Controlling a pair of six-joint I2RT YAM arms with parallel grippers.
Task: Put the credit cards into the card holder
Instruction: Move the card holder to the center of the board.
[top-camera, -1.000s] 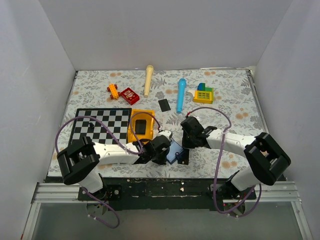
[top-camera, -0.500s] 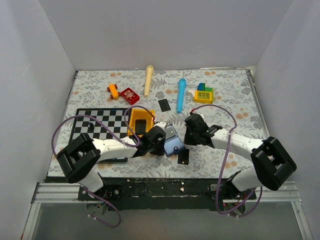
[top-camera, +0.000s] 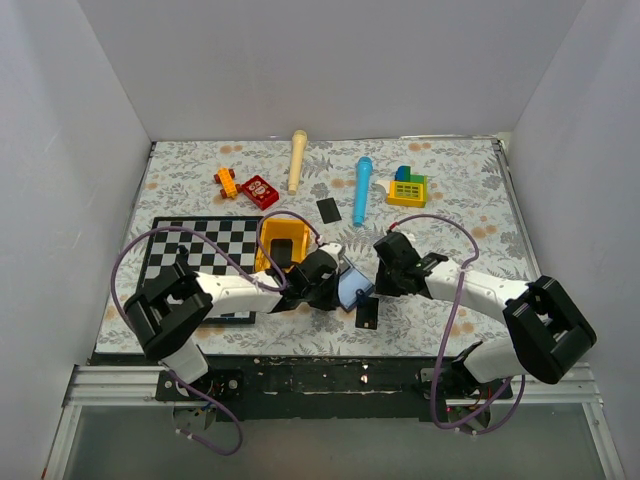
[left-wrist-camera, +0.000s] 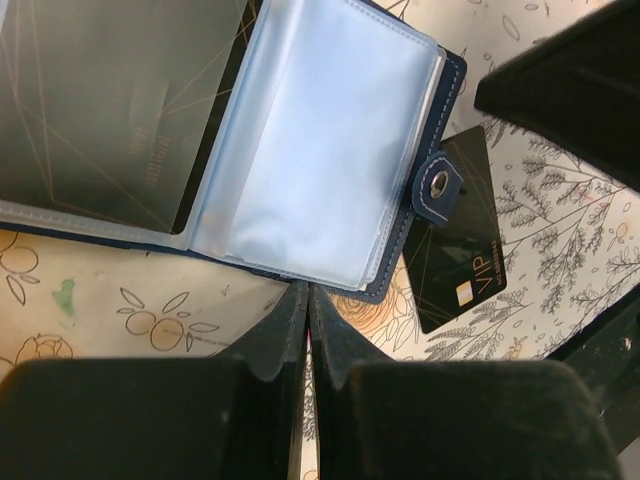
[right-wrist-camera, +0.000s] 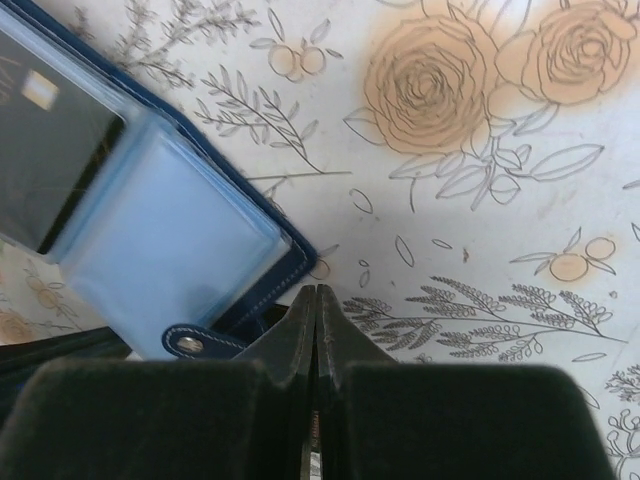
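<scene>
- The floral desk (top-camera: 450, 190) carried the card holder (left-wrist-camera: 300, 150), which lay open between the arms.
- One credit card (left-wrist-camera: 455, 240) lay just beside its snap tab.
- The left tool (left-wrist-camera: 307, 292) was pinched on the card holder's edge and the right tool (right-wrist-camera: 316, 292) was pinched closed, holding nothing.

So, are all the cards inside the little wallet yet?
Not yet, about halfway. Done: the card holder lies open and one dark card sits inside behind clear plastic. In hand: the card holder's edge, in the left pincer; the right pincer is shut and empty beside it. Left: the VIP card lies on the table, a corner under the snap tab, waiting to go in.
</scene>
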